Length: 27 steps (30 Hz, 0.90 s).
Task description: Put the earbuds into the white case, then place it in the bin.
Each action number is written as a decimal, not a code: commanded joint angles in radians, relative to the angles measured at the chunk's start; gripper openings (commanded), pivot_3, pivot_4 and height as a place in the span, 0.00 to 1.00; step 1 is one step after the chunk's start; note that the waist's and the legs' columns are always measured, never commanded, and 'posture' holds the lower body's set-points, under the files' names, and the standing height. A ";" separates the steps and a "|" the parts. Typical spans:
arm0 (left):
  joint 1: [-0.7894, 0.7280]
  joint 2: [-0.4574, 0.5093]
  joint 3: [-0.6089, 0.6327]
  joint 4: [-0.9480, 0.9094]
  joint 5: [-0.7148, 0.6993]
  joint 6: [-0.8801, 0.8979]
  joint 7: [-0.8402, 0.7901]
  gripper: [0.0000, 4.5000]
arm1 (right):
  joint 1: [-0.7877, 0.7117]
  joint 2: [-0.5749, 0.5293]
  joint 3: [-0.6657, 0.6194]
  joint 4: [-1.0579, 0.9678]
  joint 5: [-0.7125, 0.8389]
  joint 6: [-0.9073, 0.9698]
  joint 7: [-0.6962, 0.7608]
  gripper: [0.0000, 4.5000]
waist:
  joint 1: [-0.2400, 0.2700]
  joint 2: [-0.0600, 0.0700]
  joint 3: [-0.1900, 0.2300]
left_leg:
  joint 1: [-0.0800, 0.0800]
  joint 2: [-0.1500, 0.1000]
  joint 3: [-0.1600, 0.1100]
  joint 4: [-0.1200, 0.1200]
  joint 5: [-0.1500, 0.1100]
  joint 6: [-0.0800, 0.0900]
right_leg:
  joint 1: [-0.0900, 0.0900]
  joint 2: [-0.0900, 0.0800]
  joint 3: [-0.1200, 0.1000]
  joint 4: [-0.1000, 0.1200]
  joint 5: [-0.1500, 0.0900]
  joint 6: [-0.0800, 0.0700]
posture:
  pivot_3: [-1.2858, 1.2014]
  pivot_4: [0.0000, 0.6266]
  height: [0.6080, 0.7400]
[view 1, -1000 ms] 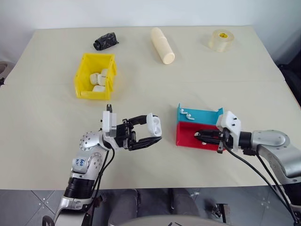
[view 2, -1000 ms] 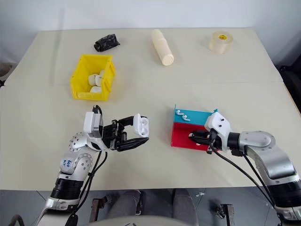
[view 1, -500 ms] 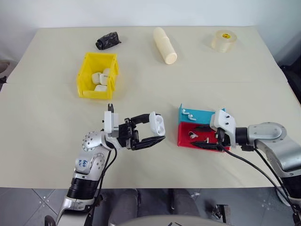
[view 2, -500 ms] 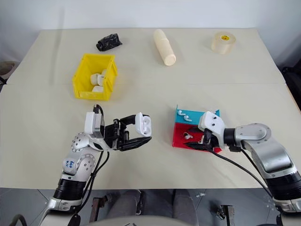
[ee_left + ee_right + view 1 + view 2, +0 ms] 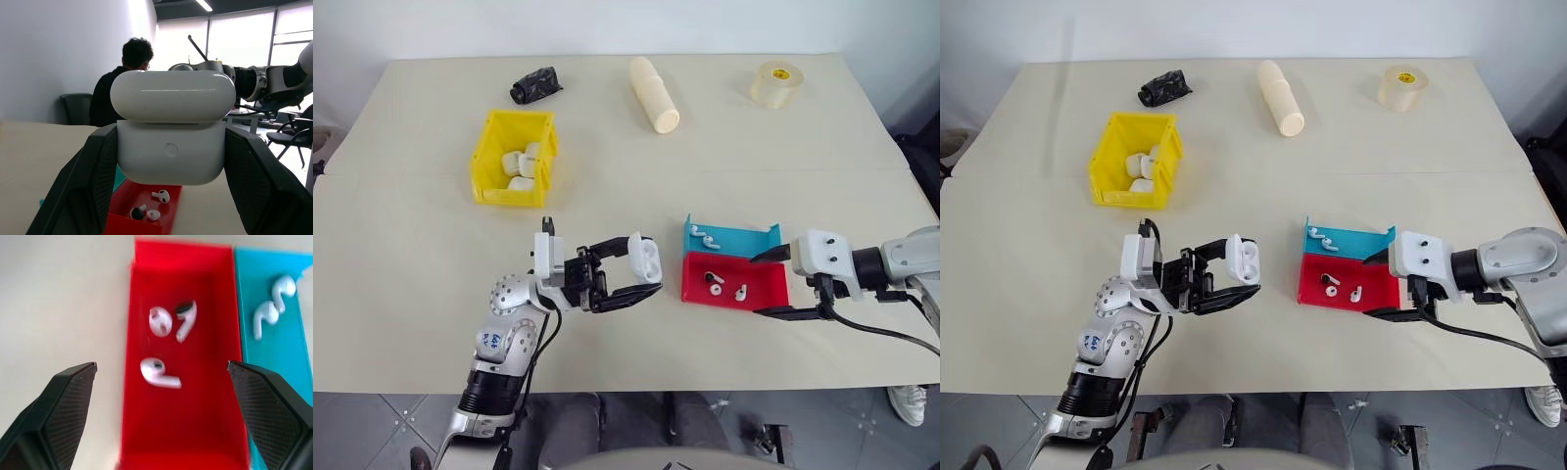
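My left gripper (image 5: pixel 641 269) is shut on the white case (image 5: pixel 646 259), holding it above the table with its lid raised. The left wrist view shows the white case (image 5: pixel 171 152) close up between the black fingers. Three white earbuds (image 5: pixel 157 372) lie loose in the red tray (image 5: pixel 759 279), and two more earbuds (image 5: pixel 705 236) lie in the blue tray (image 5: pixel 744 240) behind it. At the red tray's right end, slightly above it, my right gripper (image 5: pixel 759 286) stands wide open and holds nothing. The yellow bin (image 5: pixel 509 199) sits at the far left with several white cases inside.
A cream cylinder (image 5: pixel 653 95), a roll of clear tape (image 5: pixel 774 83) and a black crumpled object (image 5: pixel 533 85) lie along the table's far edge. A seated person (image 5: pixel 124 83) shows beyond the table in the left wrist view.
My right gripper opened, rose out of the red tray and drew back to the right, leaving earbuds lying in the tray. The left gripper and the case stayed in place.
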State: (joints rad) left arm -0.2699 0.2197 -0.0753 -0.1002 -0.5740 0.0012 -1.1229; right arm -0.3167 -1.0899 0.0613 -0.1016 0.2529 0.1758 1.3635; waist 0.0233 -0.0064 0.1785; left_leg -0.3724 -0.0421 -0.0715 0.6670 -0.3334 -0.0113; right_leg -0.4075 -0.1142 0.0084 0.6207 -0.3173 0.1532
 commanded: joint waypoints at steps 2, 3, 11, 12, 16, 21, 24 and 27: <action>-0.004 -0.002 -0.002 -0.014 0.002 -0.014 0.008 0.62 | -0.059 0.006 0.058 0.041 -0.089 -0.157 0.044 0.99 | 0.000 0.000 0.000 | 0.000 0.000 0.000 0.000 0.000 0.000 | 0.000 0.000 0.000 0.000 0.000 0.000 | 0.52 0.24 1.00; -0.003 -0.002 -0.003 -0.016 0.002 -0.013 0.011 0.62 | -0.076 0.010 0.072 0.055 -0.108 -0.188 0.048 0.99 | 0.000 0.000 0.000 | 0.000 0.000 0.000 0.000 0.000 0.000 | 0.000 0.000 0.000 0.000 0.000 0.000 | 0.52 0.24 1.00; 0.005 -0.001 -0.007 -0.028 0.000 -0.005 0.024 0.62 | -0.162 0.043 0.144 0.110 -0.173 -0.356 0.100 0.91 | 0.000 0.000 0.000 | 0.000 0.000 0.000 0.000 0.000 0.000 | 0.000 0.000 0.000 0.000 0.000 0.000 | 0.52 0.24 1.00; 0.005 -0.002 -0.007 -0.028 -0.001 -0.004 0.026 0.62 | -0.165 0.042 0.149 0.112 -0.178 -0.361 0.108 0.87 | 0.000 0.000 0.000 | 0.000 0.000 0.000 0.000 0.000 0.000 | 0.000 0.000 0.000 0.000 0.000 0.000 | 0.52 0.24 1.00; 0.007 -0.004 -0.009 -0.030 -0.003 -0.004 0.031 0.62 | -0.176 0.044 0.169 0.130 -0.201 -0.399 0.115 0.57 | 0.000 0.000 0.000 | 0.000 0.000 0.000 0.001 0.000 0.000 | 0.000 -0.001 0.000 0.000 0.000 0.000 | 0.52 0.24 1.00; 0.006 -0.006 -0.011 -0.031 -0.003 -0.002 0.036 0.62 | -0.190 0.049 0.183 0.155 -0.219 -0.442 0.132 0.43 | 0.000 0.000 0.000 | 0.000 0.000 0.000 0.000 0.000 0.000 | 0.000 0.000 0.000 0.000 0.000 0.000 | 0.52 0.24 1.00; 0.002 -0.005 -0.009 -0.027 -0.006 0.001 0.039 0.62 | -0.212 0.051 0.200 0.182 -0.239 -0.478 0.146 0.43 | -0.001 0.000 0.000 | 0.000 0.000 0.000 0.000 0.000 0.000 | 0.000 0.000 0.000 0.000 0.000 0.000 | 0.52 0.24 1.00; -0.002 -0.005 -0.009 -0.025 -0.006 0.003 0.041 0.62 | -0.239 0.060 0.219 0.208 -0.249 -0.509 0.157 0.43 | -0.002 0.000 0.000 | 0.000 0.000 0.000 0.000 0.000 -0.001 | 0.000 0.000 0.000 0.000 0.000 0.000 | 0.52 0.24 1.00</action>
State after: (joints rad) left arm -0.2690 0.2181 -0.0833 -0.1011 -0.5721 0.0102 -1.0838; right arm -0.5350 -1.0333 0.2792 0.1040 0.0055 -0.3056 1.4984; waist 0.0213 -0.0063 0.1785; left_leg -0.3724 -0.0422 -0.0715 0.6675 -0.3332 -0.0119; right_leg -0.4077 -0.1144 0.0084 0.6208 -0.3173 0.1532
